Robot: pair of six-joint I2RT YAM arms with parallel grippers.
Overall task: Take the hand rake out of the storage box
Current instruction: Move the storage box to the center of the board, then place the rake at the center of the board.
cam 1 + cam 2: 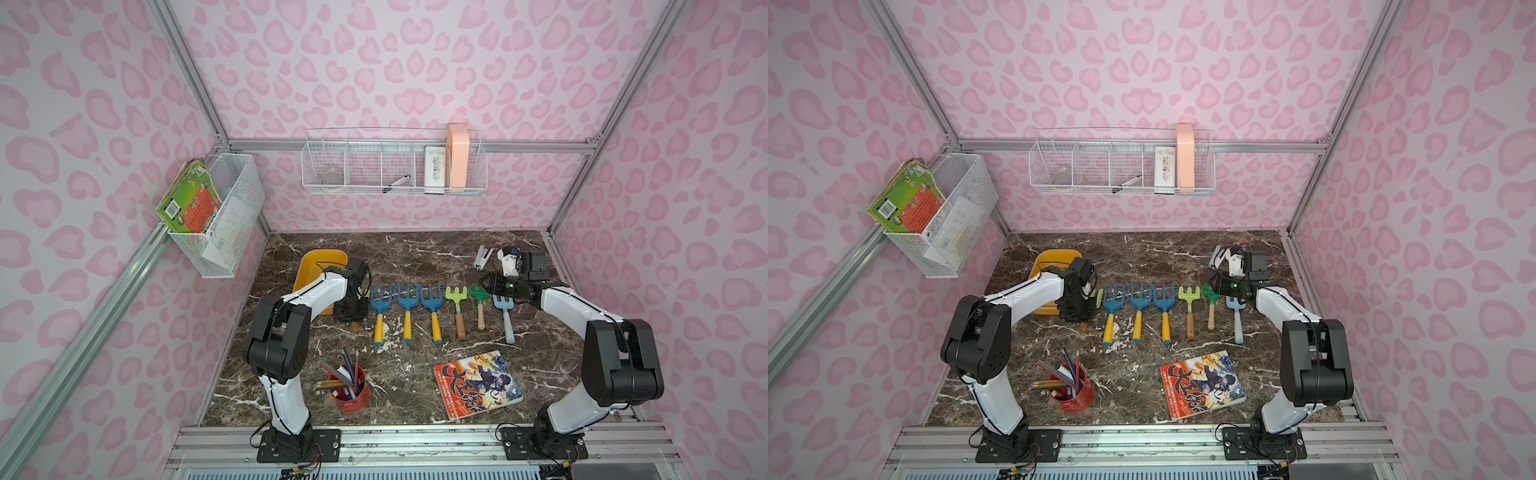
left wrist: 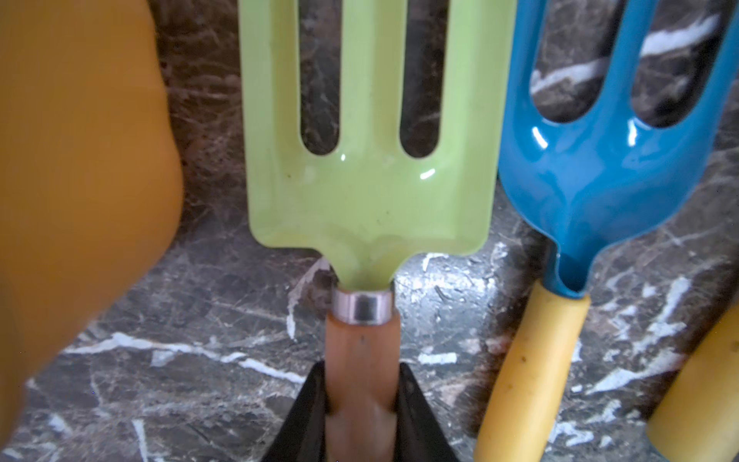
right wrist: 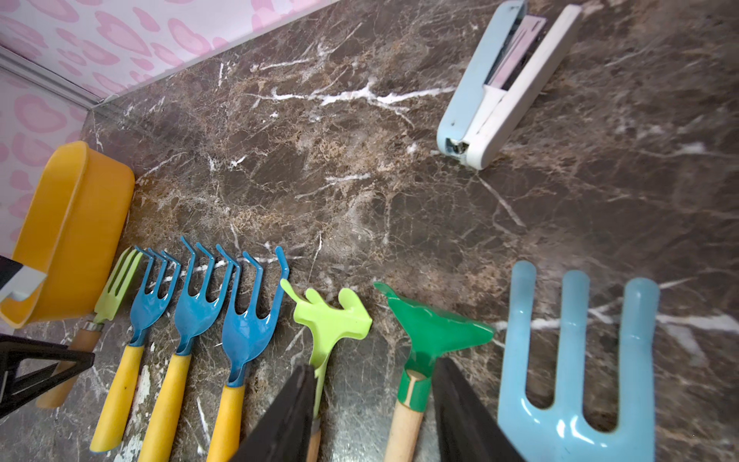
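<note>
The hand rake [image 2: 368, 200] has a pale green three-tined head and a wooden handle. It lies low on the marble just outside the storage box [image 1: 318, 266], the yellow-orange tub, at the left end of a row of tools. My left gripper [image 2: 362, 366] is shut on its wooden handle just behind the metal collar. In a top view only the edge of its head [image 1: 1099, 298] and the end of its handle show past the gripper [image 1: 1075, 303]. The right wrist view shows the rake [image 3: 118, 284] beside the box [image 3: 76, 232]. My right gripper [image 3: 374, 366] hangs open over the row's right end, holding nothing.
Right of the rake lie three blue forks with yellow handles [image 1: 406, 309], a lime rake [image 1: 456, 307], a dark green rake [image 1: 479, 305] and a pale blue fork [image 1: 505, 316]. A stapler [image 1: 482, 257], a red pencil cup [image 1: 349, 388] and a comic book [image 1: 478, 384] share the table. Wire baskets [image 1: 392, 166] hang on the walls.
</note>
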